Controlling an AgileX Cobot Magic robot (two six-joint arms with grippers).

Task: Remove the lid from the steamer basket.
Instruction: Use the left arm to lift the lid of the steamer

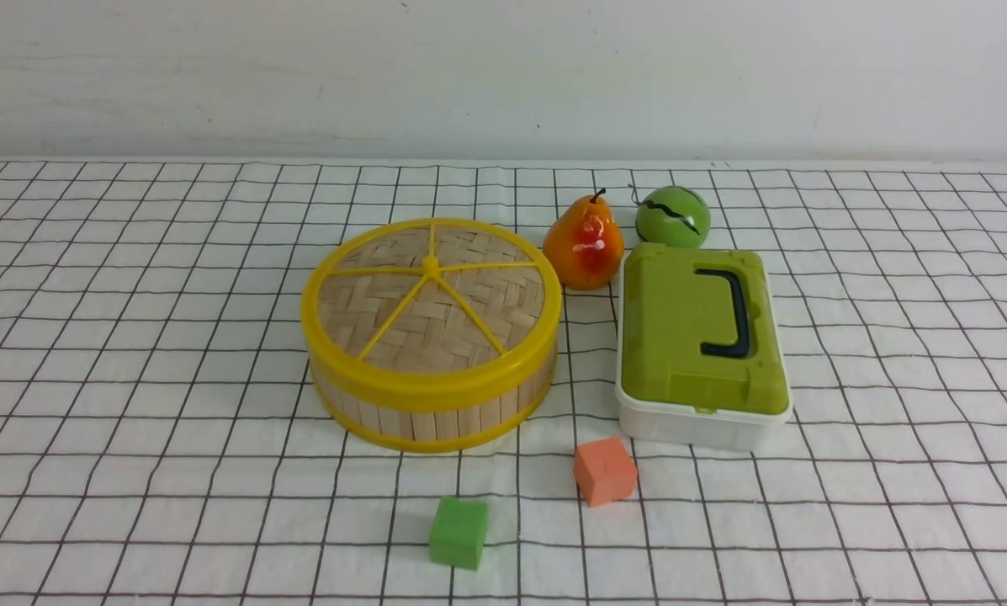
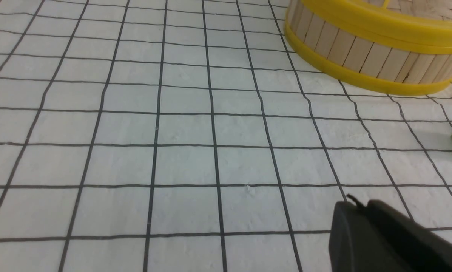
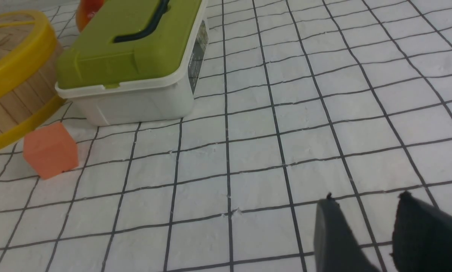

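Observation:
The steamer basket (image 1: 436, 417) stands mid-table, a round tub of light wooden slats with yellow rims. The lid (image 1: 431, 295), woven tan bamboo with a yellow rim and yellow spokes, sits squarely on it. Neither arm shows in the front view. In the left wrist view my left gripper (image 2: 356, 204) hovers over bare cloth well short of the basket (image 2: 365, 51), its black fingers almost touching, with nothing between them. In the right wrist view my right gripper (image 3: 365, 196) is open and empty over the cloth, far from the basket (image 3: 6, 109).
A white box with a green lid and black handle (image 1: 701, 337) stands right of the basket. Behind are a pear (image 1: 585, 244) and a green ball (image 1: 672, 216). An orange cube (image 1: 605, 470) and a green cube (image 1: 458, 531) lie in front.

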